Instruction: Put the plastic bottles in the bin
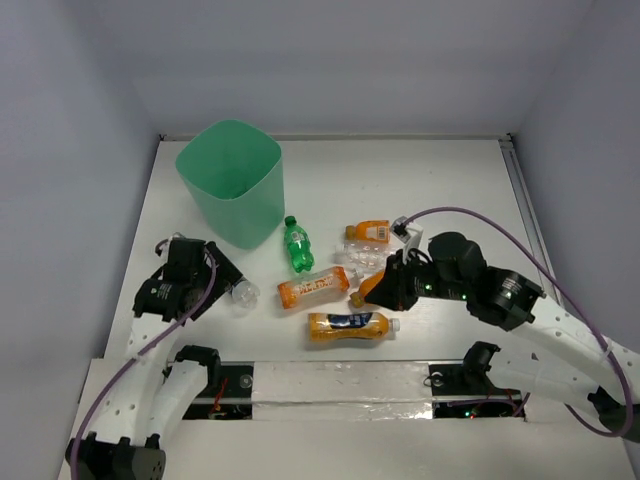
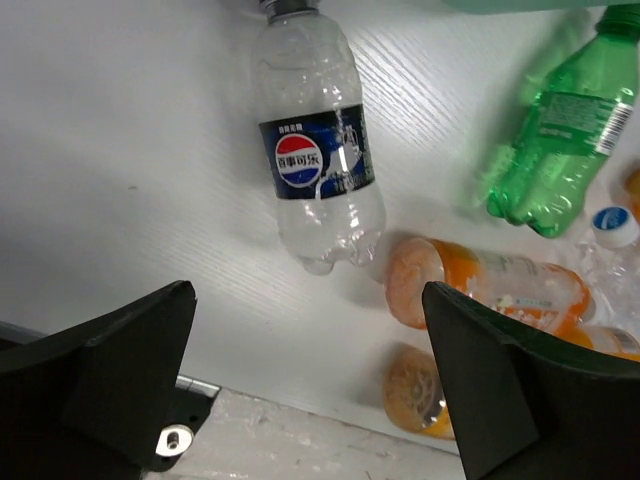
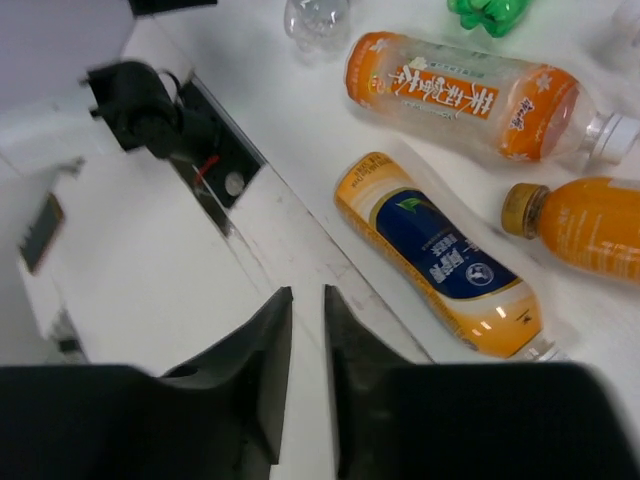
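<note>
Beneath the left tool [image 1: 222, 280], a clear bottle [image 1: 243, 292] seems partly hidden

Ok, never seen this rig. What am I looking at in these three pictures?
Two robot arms are bolted at the near edge of a table. The wide picture comes from a camera above and behind them; the other two from a camera on each wrist, so the dark shapes at the bottom are that arm's own claw. On the table: a mint-green bin, upright, and small plastic bottles lying down, among them a clear Pepsi bottle, a green bottle and an orange bottle with a blue label. The left claw is open, the Pepsi bottle just ahead of it; the right claw is nearly shut. Neither holds anything.
</note>
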`<action>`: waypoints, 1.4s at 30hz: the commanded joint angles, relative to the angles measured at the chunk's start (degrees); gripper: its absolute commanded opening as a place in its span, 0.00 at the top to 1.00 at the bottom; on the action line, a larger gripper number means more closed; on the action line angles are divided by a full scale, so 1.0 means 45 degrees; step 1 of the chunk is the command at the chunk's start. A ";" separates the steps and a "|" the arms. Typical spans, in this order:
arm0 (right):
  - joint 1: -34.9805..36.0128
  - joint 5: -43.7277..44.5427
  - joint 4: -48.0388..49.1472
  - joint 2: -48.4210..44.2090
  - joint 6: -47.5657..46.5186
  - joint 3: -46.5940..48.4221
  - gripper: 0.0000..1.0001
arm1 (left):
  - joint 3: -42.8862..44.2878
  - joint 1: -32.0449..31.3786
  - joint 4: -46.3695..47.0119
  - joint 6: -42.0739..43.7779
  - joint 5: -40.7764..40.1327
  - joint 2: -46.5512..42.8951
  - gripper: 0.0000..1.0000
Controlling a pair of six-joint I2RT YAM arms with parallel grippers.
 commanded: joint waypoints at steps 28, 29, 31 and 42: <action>0.2411 0.2211 -0.1115 0.5066 -0.2374 0.1352 0.12 | -0.2820 -0.0077 0.6640 -0.0530 -0.0573 0.4125 0.54; 0.2547 0.2230 -0.1192 0.5261 -0.2452 0.1469 0.12 | -0.2722 -0.0077 0.6521 -0.0549 -0.0224 0.3891 0.56; 0.2782 0.2347 -0.1232 0.5826 -0.2609 0.1606 0.12 | -0.2313 -0.0194 0.5859 -0.0511 0.0226 0.3052 0.58; 0.3836 0.3244 -0.0823 0.8933 -0.3664 0.2876 0.10 | 0.2333 -0.0311 0.1365 0.1013 0.1791 -0.0408 0.57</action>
